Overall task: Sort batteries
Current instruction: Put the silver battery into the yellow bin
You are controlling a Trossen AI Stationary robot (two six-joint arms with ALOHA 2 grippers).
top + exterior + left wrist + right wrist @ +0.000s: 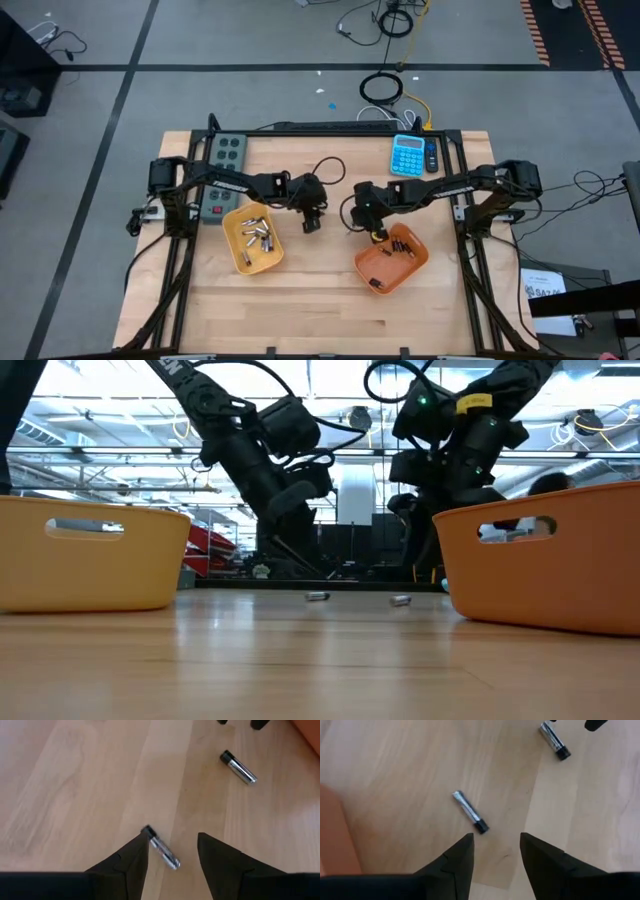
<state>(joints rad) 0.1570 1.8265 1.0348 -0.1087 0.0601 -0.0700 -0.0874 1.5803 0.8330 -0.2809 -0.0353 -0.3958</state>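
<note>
Two loose batteries lie on bare wood between the trays: one (161, 848) sits between the left gripper's (172, 851) parted fingers, its dark cap just beside one fingertip, and the other (470, 812) lies just ahead of the right gripper (496, 847), whose fingers are also spread and hold nothing. Each wrist view also catches the other arm's battery farther off. In the low view both cells show as small silvery cylinders lying flat on the table, near each other, under the two arms. In the high view the left gripper (311, 221) hangs just right of the yellow tray (238, 258), which holds a cluster of silvery batteries (258, 233), and the right gripper (372, 232) hangs at the upper left edge of the orange tray (420, 258), where a few dark batteries (398, 250) lie. Toward the table's far edge stand a blue calculator (408, 155) on the right and a grey button box (227, 151) on the left, the box right against the yellow tray.
</note>
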